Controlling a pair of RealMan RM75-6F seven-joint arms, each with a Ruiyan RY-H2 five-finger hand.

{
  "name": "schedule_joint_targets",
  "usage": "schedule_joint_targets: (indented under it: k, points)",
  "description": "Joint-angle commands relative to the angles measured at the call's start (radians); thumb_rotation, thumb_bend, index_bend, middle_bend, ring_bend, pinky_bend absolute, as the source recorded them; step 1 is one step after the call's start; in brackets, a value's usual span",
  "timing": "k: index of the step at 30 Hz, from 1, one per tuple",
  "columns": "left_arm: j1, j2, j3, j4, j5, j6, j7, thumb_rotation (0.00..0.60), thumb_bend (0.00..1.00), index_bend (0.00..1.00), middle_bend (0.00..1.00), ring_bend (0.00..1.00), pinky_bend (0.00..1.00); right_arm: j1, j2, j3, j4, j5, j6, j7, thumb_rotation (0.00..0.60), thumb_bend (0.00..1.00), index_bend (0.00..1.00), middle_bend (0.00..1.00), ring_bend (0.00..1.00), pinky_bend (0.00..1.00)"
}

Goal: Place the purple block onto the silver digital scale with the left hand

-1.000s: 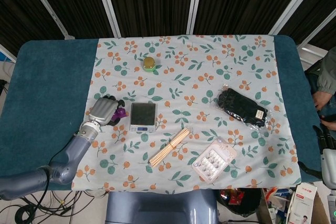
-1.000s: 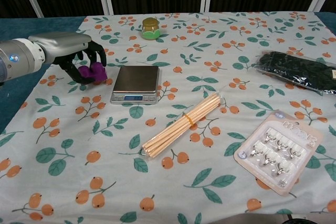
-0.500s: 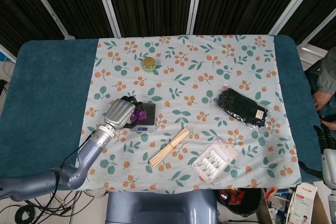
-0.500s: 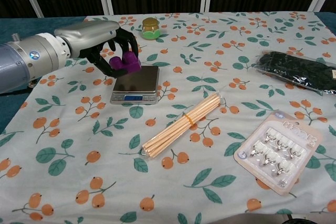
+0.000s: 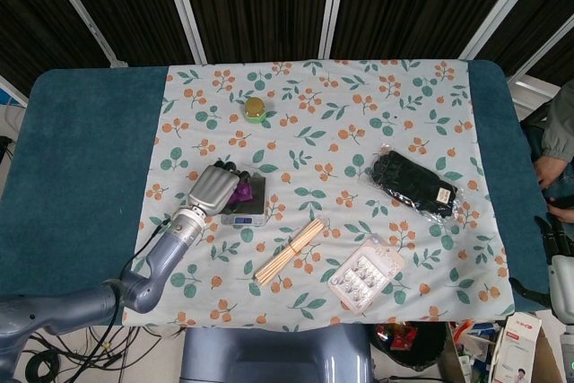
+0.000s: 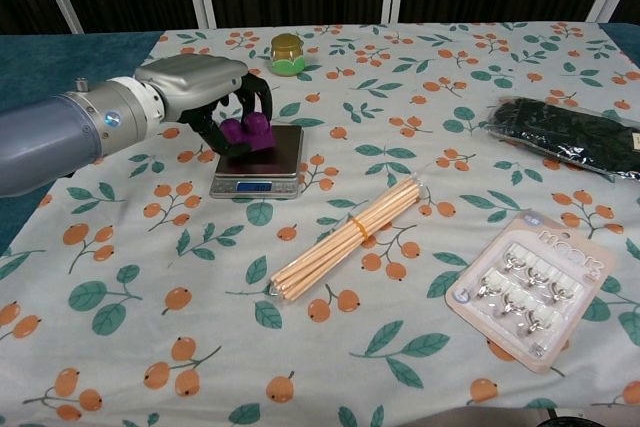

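My left hand (image 6: 205, 97) (image 5: 213, 190) grips the purple block (image 6: 244, 131) (image 5: 241, 194), its fingers curled around it from above. The block sits low over the left part of the silver digital scale (image 6: 270, 159) (image 5: 252, 206); whether it touches the pan I cannot tell. The scale's small display faces the table's front edge. At the far right edge of the head view my right hand (image 5: 562, 266) hangs beside the table, its black fingers spread open.
A bundle of wooden sticks (image 6: 347, 236) lies just right of the scale toward the front. A small green jar with a gold lid (image 6: 286, 53) stands behind the scale. A black packet (image 6: 567, 137) lies at the right, a blister card of small metal parts (image 6: 527, 285) at front right.
My left hand lifted the purple block from the cloth left of the scale, carried it right, and has now lowered it over the scale's pan.
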Motion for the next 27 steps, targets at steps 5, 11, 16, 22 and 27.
schedule_joint_targets:
  k: [5,11,16,22,27]
  points:
    - [0.001,0.010,0.006,-0.016,0.008,0.009,0.014,0.600,0.06,0.11,0.18,0.10,0.26,0.001,0.003,0.002,-0.003,0.003,0.000,0.002,0.600,0.07,0.05,0.01,0.17,0.19]
    - [0.020,0.048,-0.020,-0.093,-0.007,0.024,-0.040,0.600,0.06,0.10,0.12,0.04,0.21,0.001,0.003,0.003,-0.002,-0.001,0.003,0.003,0.600,0.07,0.05,0.01,0.17,0.19]
    - [0.060,0.159,-0.055,-0.261,0.033,0.083,-0.121,0.600,0.13,0.11,0.13,0.04,0.20,0.000,0.002,0.003,0.000,0.006,0.000,0.003,0.600,0.07,0.05,0.01,0.17,0.19]
    - [0.170,0.385,-0.025,-0.502,0.032,0.211,-0.024,0.600,0.13,0.11,0.11,0.01,0.13,0.000,0.000,0.007,0.001,0.005,0.008,-0.002,0.600,0.07,0.05,0.01,0.17,0.19]
    - [0.292,0.513,0.029,-0.615,0.076,0.343,-0.034,0.600,0.09,0.11,0.11,0.01,0.09,-0.002,-0.001,0.005,-0.003,0.000,0.016,-0.011,0.600,0.07,0.05,0.01,0.17,0.19]
